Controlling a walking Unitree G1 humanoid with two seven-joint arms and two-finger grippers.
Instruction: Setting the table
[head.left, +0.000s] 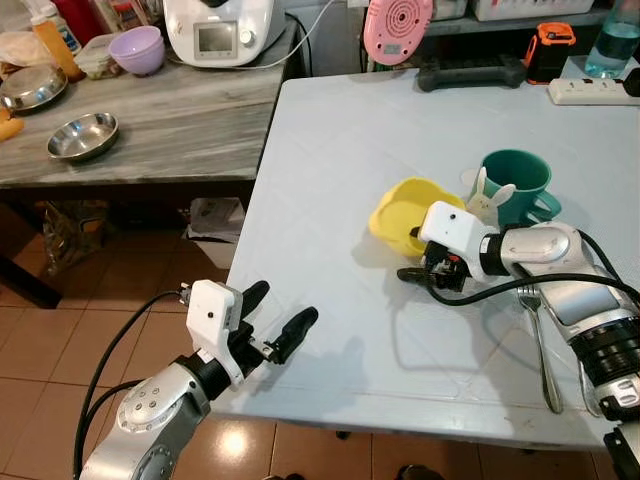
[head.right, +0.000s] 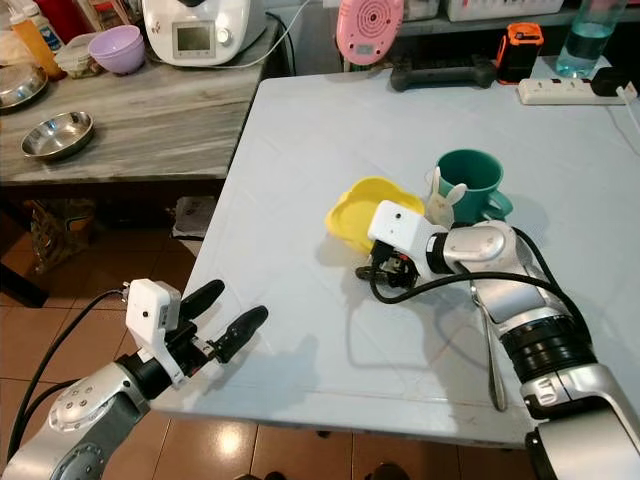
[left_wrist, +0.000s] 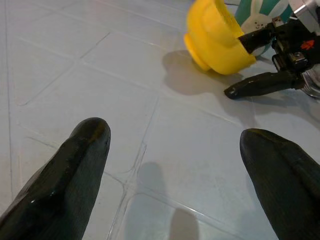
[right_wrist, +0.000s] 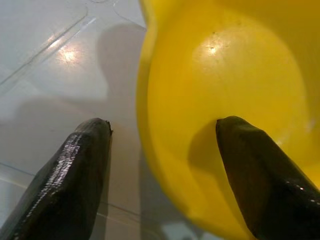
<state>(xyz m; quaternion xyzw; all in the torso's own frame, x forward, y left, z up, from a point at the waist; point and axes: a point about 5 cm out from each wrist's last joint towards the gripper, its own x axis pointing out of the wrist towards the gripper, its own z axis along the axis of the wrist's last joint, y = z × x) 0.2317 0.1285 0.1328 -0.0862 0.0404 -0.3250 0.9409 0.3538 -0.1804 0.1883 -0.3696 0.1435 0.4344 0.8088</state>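
A yellow bowl lies tipped on the white table, its opening turned toward my right gripper. That gripper is open and straddles the bowl's rim: one finger is inside the bowl, the other outside, low over the table with a gap to the wall. Just behind stands a green mug with a small white bunny figure on it. A fork lies on the table under my right forearm. My left gripper is open and holds nothing, at the table's near left edge.
A grey wooden side table at the left carries a steel bowl, a purple bowl and a white appliance. At the white table's far edge are a black object and a power strip. Tiled floor lies below left.
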